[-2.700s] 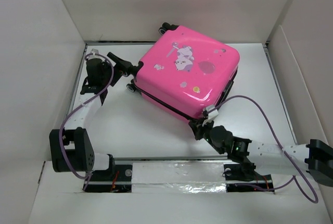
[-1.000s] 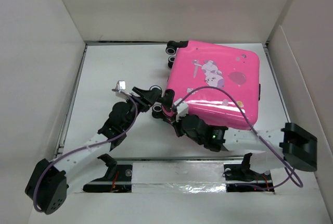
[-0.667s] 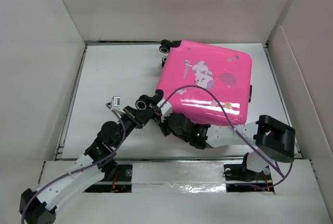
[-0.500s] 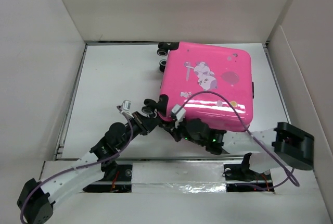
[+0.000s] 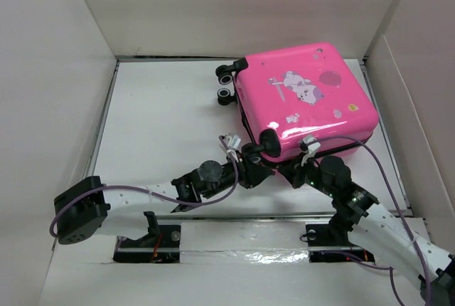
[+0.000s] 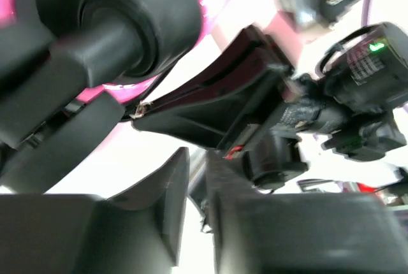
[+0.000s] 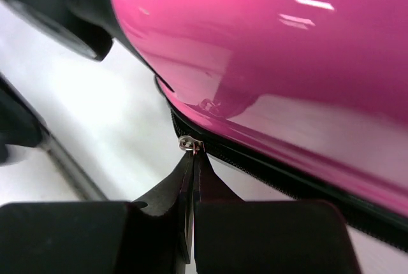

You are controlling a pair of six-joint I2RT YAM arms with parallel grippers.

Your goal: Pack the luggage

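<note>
My right fingers [image 7: 162,207] pinch the zipper pull [image 7: 189,143]; my left fingers [image 6: 140,223] are nearly touching and empty. The suitcase [image 5: 306,99] looks stiff, slick and prone to sliding.

Overhead light, bright and even; soft short shadows under the luggage [image 5: 306,99], white glare streaks on its shell. Left wrist view: heavily blurred, background blown out. Right wrist view: zipper pull [image 7: 189,144] sharp, surroundings soft.
</note>
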